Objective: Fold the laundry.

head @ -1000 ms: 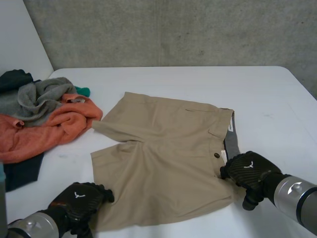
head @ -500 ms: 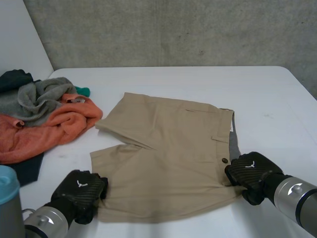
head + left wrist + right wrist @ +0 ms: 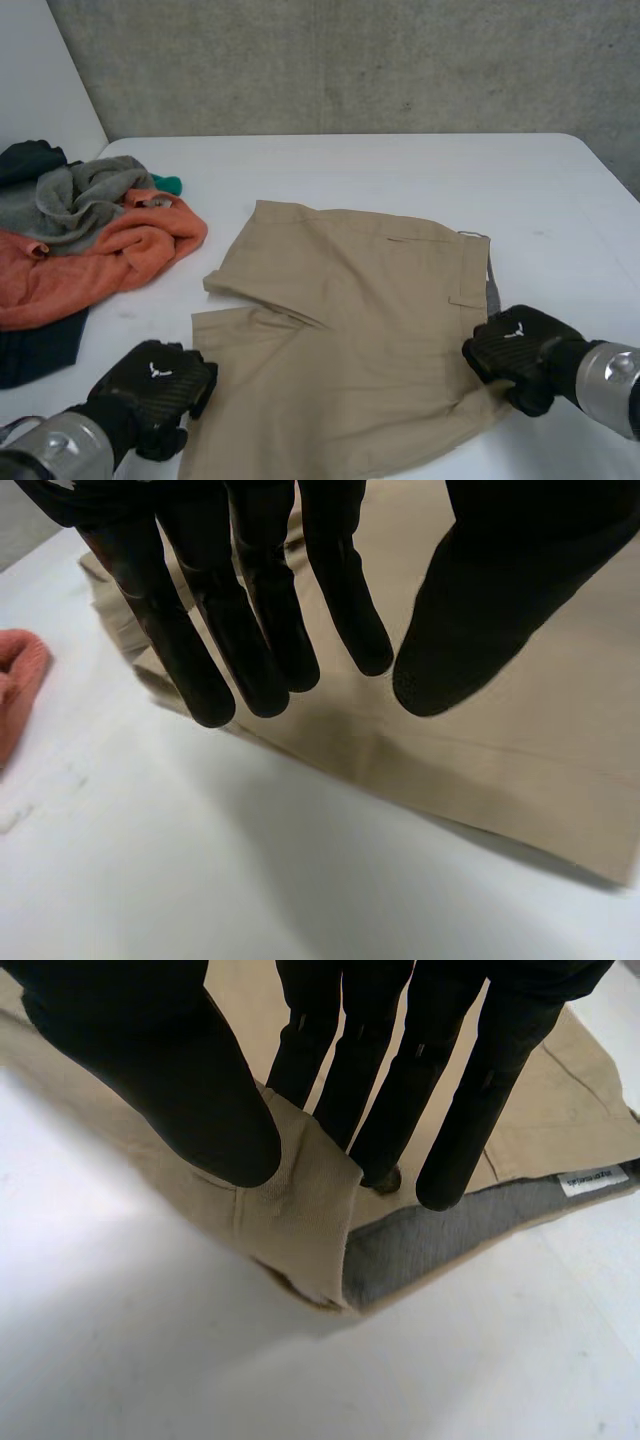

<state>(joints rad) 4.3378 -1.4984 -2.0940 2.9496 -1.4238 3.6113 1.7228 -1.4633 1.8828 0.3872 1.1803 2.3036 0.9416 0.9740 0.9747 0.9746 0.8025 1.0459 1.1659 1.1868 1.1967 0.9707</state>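
khaki shorts (image 3: 350, 320) flat on the white table (image 3: 380, 170), long axis running hand to hand: right hand (image 3: 515, 345) pinching the waistband corner (image 3: 300, 1200), left hand (image 3: 160, 385) straight-fingered just over the leg hem (image 3: 400, 770)

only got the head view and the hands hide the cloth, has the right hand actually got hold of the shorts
observer: yes. In the right wrist view the right hand pinches a fold at the waist corner of the shorts between its thumb and fingers.
operator: and the left hand
observer: the left hand is open, with its fingers straight over the leg hem, which lies on the table.
operator: anything turned out at the waist
observer: the grey lining shows below the right hand's fingers, with a white label further along.
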